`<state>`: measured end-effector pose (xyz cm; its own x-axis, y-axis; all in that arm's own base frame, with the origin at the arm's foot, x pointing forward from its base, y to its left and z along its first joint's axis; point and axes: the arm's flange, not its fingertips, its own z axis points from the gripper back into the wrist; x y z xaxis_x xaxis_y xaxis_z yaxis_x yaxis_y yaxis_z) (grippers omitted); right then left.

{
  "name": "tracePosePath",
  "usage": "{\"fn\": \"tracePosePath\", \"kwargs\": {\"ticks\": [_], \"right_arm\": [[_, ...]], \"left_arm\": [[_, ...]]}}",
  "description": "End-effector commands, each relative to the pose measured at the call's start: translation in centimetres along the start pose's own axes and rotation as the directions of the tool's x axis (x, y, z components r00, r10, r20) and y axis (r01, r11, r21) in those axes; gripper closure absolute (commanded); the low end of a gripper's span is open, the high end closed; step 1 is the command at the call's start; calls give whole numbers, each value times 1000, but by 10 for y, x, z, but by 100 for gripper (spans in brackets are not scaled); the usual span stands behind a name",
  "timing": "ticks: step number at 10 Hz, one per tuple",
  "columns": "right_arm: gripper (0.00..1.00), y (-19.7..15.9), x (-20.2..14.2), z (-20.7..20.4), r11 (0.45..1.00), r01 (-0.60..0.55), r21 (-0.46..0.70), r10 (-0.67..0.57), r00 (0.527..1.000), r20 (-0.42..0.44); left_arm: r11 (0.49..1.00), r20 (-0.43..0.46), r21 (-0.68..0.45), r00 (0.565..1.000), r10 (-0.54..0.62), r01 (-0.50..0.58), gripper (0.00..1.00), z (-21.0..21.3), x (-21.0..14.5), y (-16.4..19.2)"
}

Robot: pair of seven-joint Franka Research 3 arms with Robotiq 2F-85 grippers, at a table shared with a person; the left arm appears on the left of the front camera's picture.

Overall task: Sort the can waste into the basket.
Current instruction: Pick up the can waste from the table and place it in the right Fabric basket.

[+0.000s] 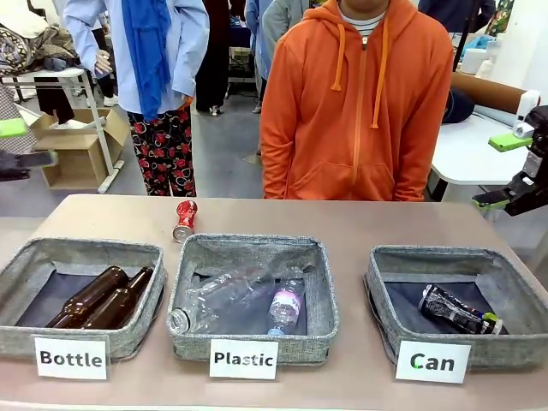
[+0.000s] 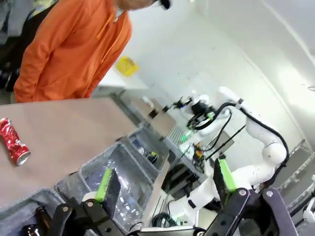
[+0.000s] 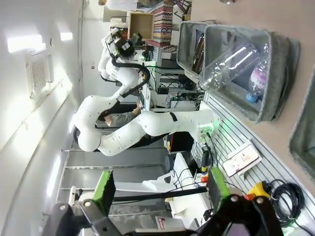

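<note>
We log the black crushed drink can point(image 1: 458, 310) already in the grey woven "Can" basket point(image 1: 383, 282) at 4 o'clock. The red crushed drink can point(image 1: 185, 219) lies on the bare table point(image 1: 360, 224) at 11 o'clock, unsorted. The left gripper point(image 1: 21, 144) and right gripper point(image 1: 507, 171) are spread and empty, raised at the sides, probably to keep clear.

Crushed red can point(image 1: 185, 220) lies on its side on the table point(image 1: 385, 227), at 10 o'clock from the table's middle, silver end toward 6 o'clock. Crushed black can point(image 1: 458, 311) lies inside the grey "Can" basket point(image 1: 383, 295), at 3 o'clock
</note>
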<state>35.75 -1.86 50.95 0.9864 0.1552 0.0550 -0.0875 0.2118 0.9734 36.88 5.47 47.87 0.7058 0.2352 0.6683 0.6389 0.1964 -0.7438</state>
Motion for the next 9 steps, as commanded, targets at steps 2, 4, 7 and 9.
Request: {"fn": "tracePosePath", "kwargs": {"ticks": [2,4,7,9], "right_arm": [[0,4,2,-1,1000,-5,6,5,1000,10],[0,4,2,-1,1000,-5,6,5,1000,10],[0,4,2,-1,1000,-5,6,5,1000,10],[0,4,2,-1,1000,-5,6,5,1000,10]], "left_arm": [[906,-246,410,944,219,-103,0,-89,106,70],[689,-333,715,811,481,-115,0,-131,110,120],[554,-422,833,648,633,1,0,-181,85,160],[540,-423,834,761,491,115,0,-214,74,176]]}}
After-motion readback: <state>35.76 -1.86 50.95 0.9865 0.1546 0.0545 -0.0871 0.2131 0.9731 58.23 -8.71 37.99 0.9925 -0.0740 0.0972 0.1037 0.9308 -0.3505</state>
